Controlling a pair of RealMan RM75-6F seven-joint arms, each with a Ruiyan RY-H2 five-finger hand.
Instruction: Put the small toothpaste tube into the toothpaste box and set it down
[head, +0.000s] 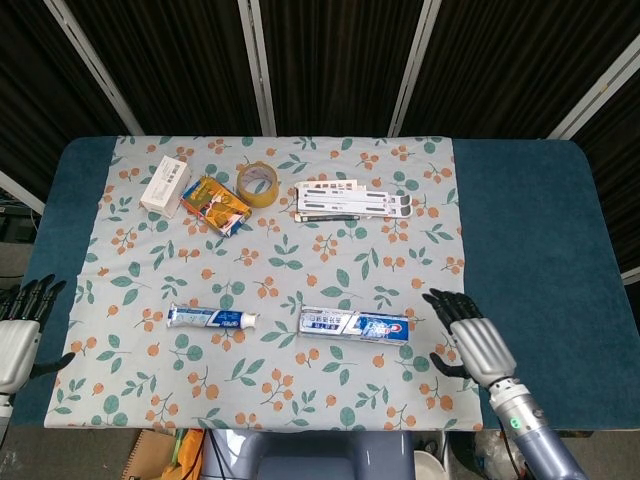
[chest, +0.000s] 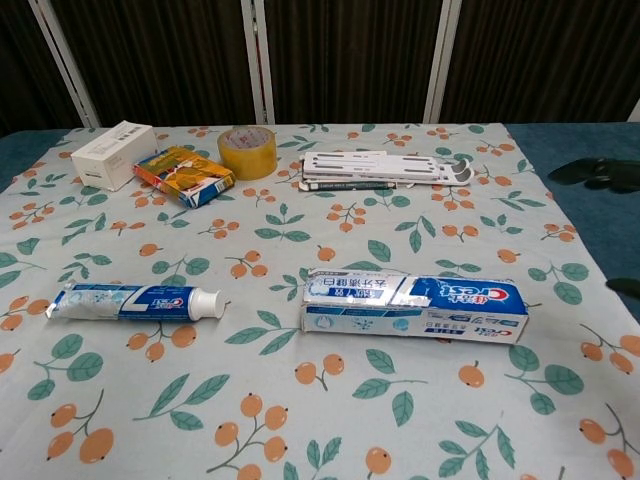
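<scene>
The blue worktop (head: 530, 220) carries a floral cloth (head: 270, 270) over most of its surface. On the cloth's near half the toothpaste box (head: 355, 325) lies flat, with the small toothpaste tube (head: 212, 318) lying just left of it, apart from it, its white cap toward the box. Along the far edge sit a flat white stand (head: 352, 199), a roll of yellow tape (head: 257, 183), an orange packet (head: 215, 203) and a white carton (head: 165, 183). The right hand (head: 472, 340) hovers near the box's right end, fingers spread, holding nothing. The left hand (head: 20, 330) hovers over the worktop's left edge, fingers apart and empty.
</scene>
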